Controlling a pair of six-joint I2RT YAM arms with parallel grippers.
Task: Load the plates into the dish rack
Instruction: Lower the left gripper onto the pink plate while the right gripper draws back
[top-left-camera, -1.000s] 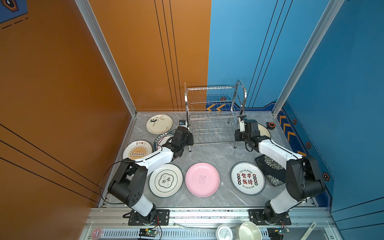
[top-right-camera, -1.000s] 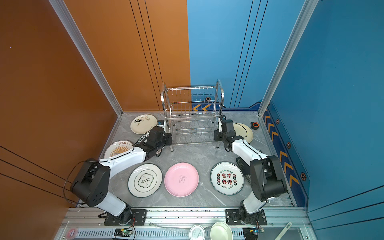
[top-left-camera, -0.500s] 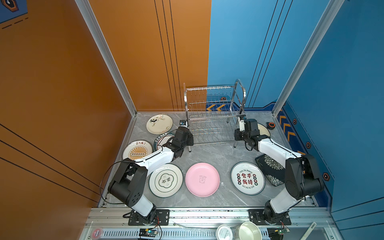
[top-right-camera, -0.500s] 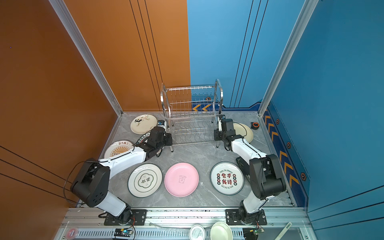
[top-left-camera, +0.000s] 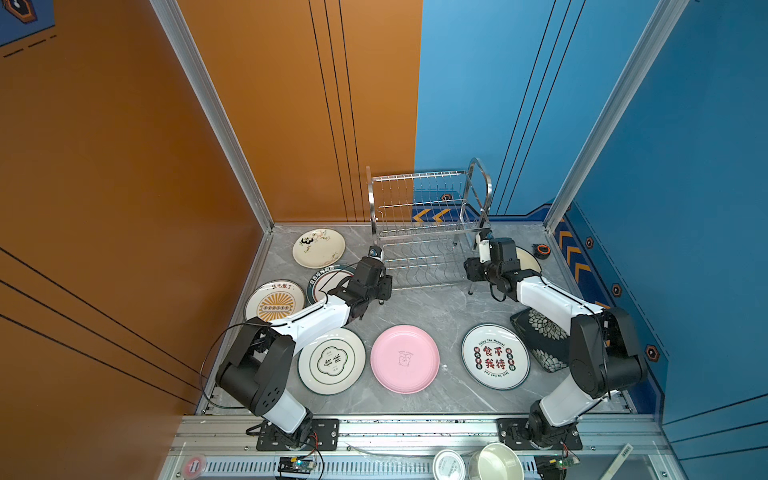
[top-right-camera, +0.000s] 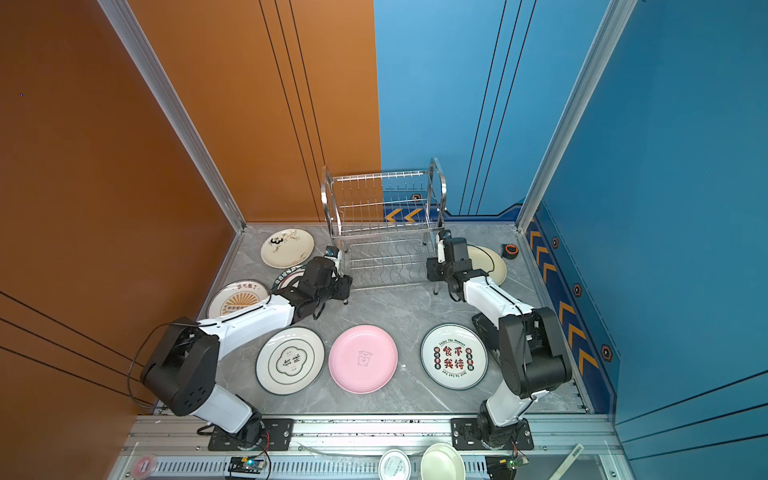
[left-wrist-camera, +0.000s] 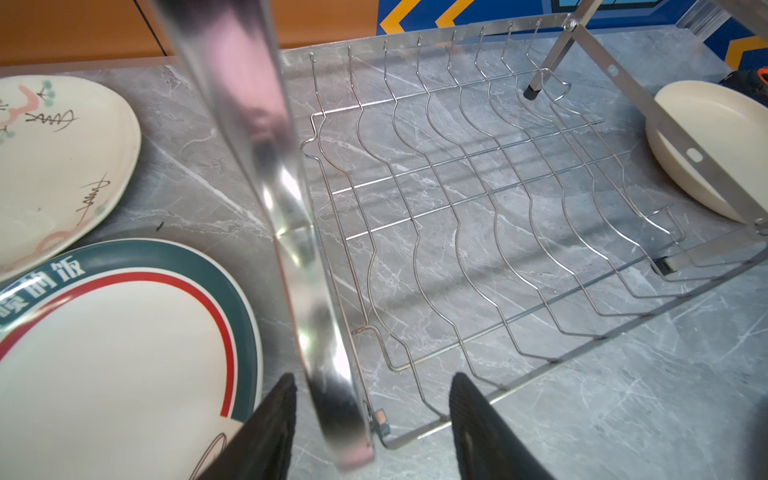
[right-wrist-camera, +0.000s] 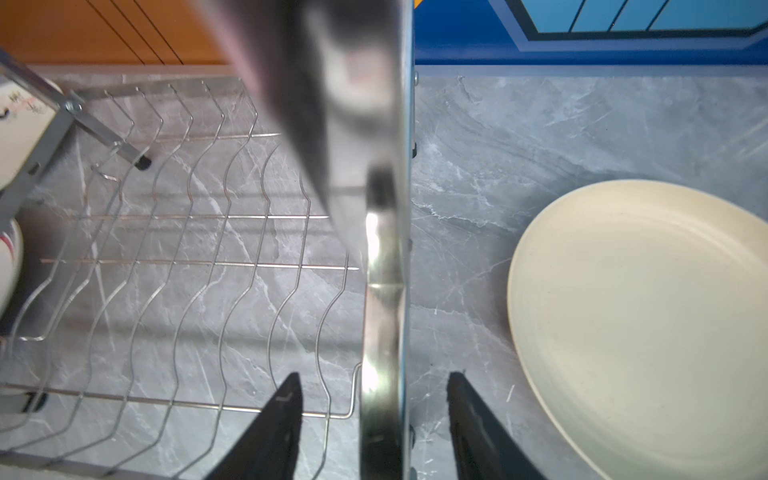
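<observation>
Plates (top-left-camera: 404, 358), round ones in pink, cream and printed patterns, lie flat on the grey marble worktop (top-left-camera: 436, 307), in front of and to either side of the shiny two-tier steel-wire dish rack (top-left-camera: 424, 232) at the far middle. Left hand (left-wrist-camera: 372, 376) and right hand (right-wrist-camera: 374, 374) are open (spread well apart), each straddling one of its near tubular legs.

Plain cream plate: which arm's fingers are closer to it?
Right. The right fingers straddle the dish rack leg beside the plain cream plate; the left fingers are across the rack.
</observation>
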